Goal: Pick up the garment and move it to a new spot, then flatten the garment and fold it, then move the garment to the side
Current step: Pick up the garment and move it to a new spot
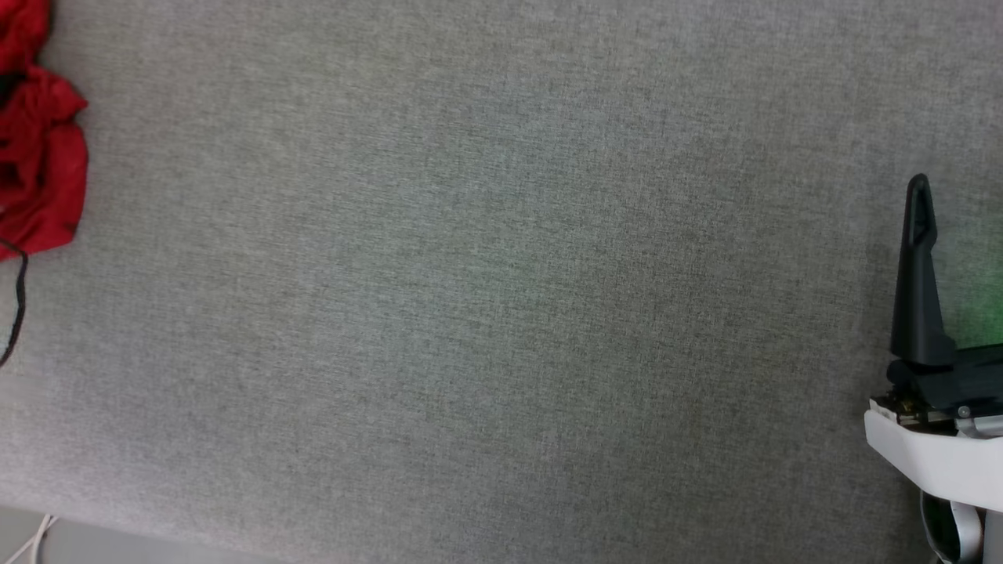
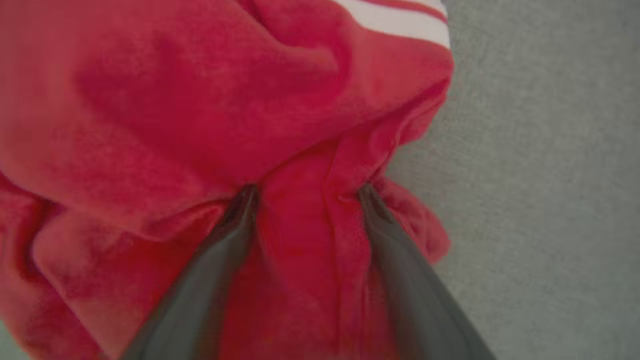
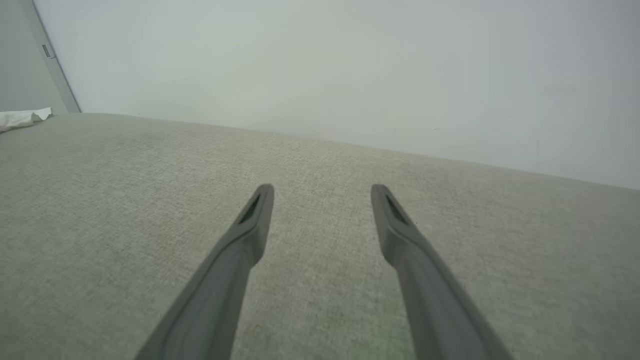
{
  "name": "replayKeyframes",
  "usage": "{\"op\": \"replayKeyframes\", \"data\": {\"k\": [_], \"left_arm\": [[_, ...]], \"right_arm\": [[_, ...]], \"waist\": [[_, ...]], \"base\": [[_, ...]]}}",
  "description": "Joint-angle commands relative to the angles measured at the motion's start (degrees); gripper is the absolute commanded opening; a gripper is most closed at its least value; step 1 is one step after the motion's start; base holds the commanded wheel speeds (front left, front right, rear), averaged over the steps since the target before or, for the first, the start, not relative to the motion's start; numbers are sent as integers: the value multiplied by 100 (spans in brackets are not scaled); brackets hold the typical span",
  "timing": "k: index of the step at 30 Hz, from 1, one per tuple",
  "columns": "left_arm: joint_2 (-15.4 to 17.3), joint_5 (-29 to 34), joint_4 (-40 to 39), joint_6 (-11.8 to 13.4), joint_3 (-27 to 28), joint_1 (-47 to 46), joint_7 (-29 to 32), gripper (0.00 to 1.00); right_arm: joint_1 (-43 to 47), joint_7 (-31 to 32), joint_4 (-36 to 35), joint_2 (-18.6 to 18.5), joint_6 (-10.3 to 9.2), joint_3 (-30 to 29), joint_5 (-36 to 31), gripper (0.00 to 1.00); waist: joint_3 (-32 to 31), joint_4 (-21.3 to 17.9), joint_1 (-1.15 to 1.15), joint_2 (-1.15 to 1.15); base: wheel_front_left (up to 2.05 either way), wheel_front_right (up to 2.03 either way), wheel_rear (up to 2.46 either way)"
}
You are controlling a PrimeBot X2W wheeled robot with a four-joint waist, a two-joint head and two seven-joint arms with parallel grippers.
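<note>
Head view, far left edge: the garment [image 1: 39, 157], a crumpled red knit jersey, lies bunched on the grey woven fabric surface [image 1: 501, 313] and is partly cut off by the frame. Its visible mass runs lengthwise up and down the view, along that edge. The folds hide which end is the collar and which the hem, so I cannot tell which way it points. A thin black cable [image 1: 17, 305] hangs from under the bunch's lower end.

Head view, right edge: one long dark finger [image 1: 917, 258] of the right gripper [image 3: 322, 192] points up the view, well apart from the garment. A faint green glow [image 1: 972, 305] lies on the surface beside it.

Left wrist view: the left gripper [image 2: 307, 195] has its two fingers spread wide and pressed into the red cloth. The tips are buried in folds and a ridge of fabric rises between them; they are not pinched together. A white-and-red striped band [image 2: 400, 20] sits at the top of this view, on the side away from the fingers. Grey surface shows to the right of the cloth.

Right wrist view: the right gripper's fingers are parted and hold nothing, hovering over the grey surface. A plain white wall [image 3: 350, 65] stands behind, and a scrap of white cloth [image 3: 22, 117] lies at the far left edge.
</note>
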Motion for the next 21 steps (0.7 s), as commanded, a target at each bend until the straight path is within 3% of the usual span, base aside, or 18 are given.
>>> {"op": "replayKeyframes", "data": {"k": [1,8,9,10,21], "left_arm": [[65,-93,-30,1,-144,141,157,100],[53,-381,21,0,-778,539,292,100],[53,-403,44,0,-838,556,256,62],[78,-392,53,0,-911,567,204,0],[622,-380,-315,0,-1423,39,-612,0]], "right_arm": [[-82,-10,-25,3,-4,-13,-11,100],[-184,-10,55,3,-4,70,-4,100],[-185,-10,71,3,-4,78,3,100],[-191,-10,89,3,-4,77,17,100],[-18,-10,384,3,-4,110,297,100]], "waist": [[100,-32,-1,0],[190,-95,-1,0],[177,-108,-1,0],[157,-120,-1,0],[-631,-41,-1,0]], "base": [[0,0,0],[0,0,0],[0,0,0],[0,0,0],[0,0,0]]}}
